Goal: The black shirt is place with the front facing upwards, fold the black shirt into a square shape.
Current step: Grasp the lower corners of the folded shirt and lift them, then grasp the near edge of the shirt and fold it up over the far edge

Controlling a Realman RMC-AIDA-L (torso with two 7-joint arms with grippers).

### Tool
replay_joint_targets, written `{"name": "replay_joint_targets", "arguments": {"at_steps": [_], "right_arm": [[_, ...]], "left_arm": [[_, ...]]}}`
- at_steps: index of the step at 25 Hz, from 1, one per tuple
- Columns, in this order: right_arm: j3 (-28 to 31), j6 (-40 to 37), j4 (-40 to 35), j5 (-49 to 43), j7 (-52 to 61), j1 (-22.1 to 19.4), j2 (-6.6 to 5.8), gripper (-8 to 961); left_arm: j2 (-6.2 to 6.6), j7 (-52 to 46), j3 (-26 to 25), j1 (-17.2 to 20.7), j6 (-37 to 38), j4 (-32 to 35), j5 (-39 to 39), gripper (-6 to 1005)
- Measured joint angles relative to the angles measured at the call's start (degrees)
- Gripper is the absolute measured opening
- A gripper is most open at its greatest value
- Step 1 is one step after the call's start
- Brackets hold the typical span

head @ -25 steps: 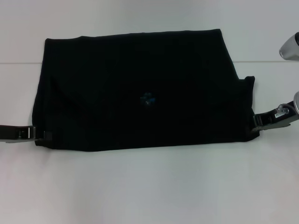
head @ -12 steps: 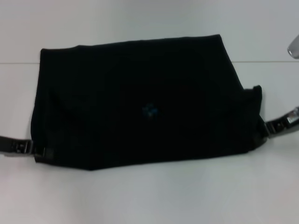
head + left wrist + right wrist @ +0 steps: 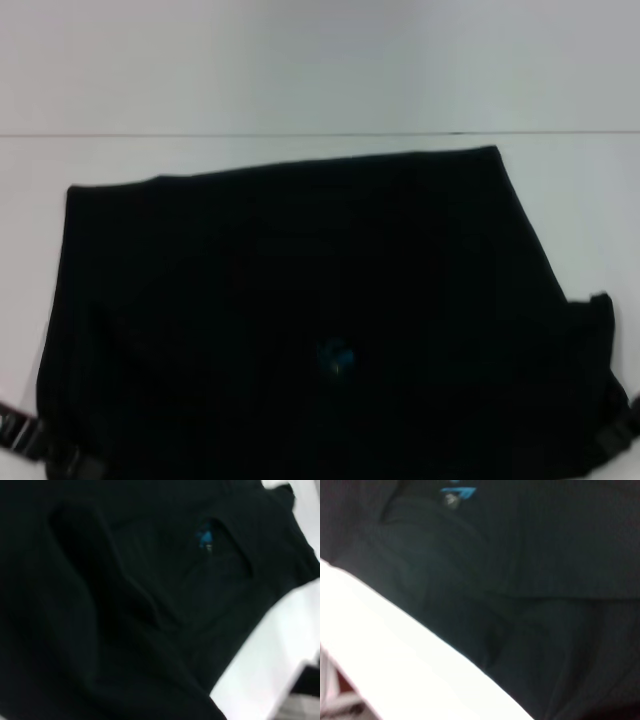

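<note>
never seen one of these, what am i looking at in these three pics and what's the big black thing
This is a two-armed robot folding laundry. The head view looks down from a camera on the robot's head; the other two come from cameras on its wrists. The big dark shape is the black shirt, lying on a white table, with a small blue neck label showing. The left end effector and right end effector sit at the shirt's two near corners and seem to be gripping them. Both wrist views are mostly filled with cloth.
</note>
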Motion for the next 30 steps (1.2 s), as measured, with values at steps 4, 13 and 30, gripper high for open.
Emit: {"name": "replay_joint_targets", "arguments": {"at_steps": [4, 13, 30], "right_arm": [[-1.1, -4.5, 0.0, 0.0, -2.8, -0.7, 0.02, 21], [-4.5, -6.6, 0.6, -0.1, -5.3, -1.7, 1.46, 22], [19.1, 2.9, 8.5, 8.9, -6.2, -1.1, -3.38, 17]], "left_arm": [[-0.40, 0.3, 3.0, -0.7, 4.2, -0.3, 3.4, 76], [-0.99, 1.0, 6.4, -1.2, 6.1, -1.1, 4.6, 82], [0.31, 6.4, -19.0, -1.5, 2.7, -1.1, 3.4, 92]]}}
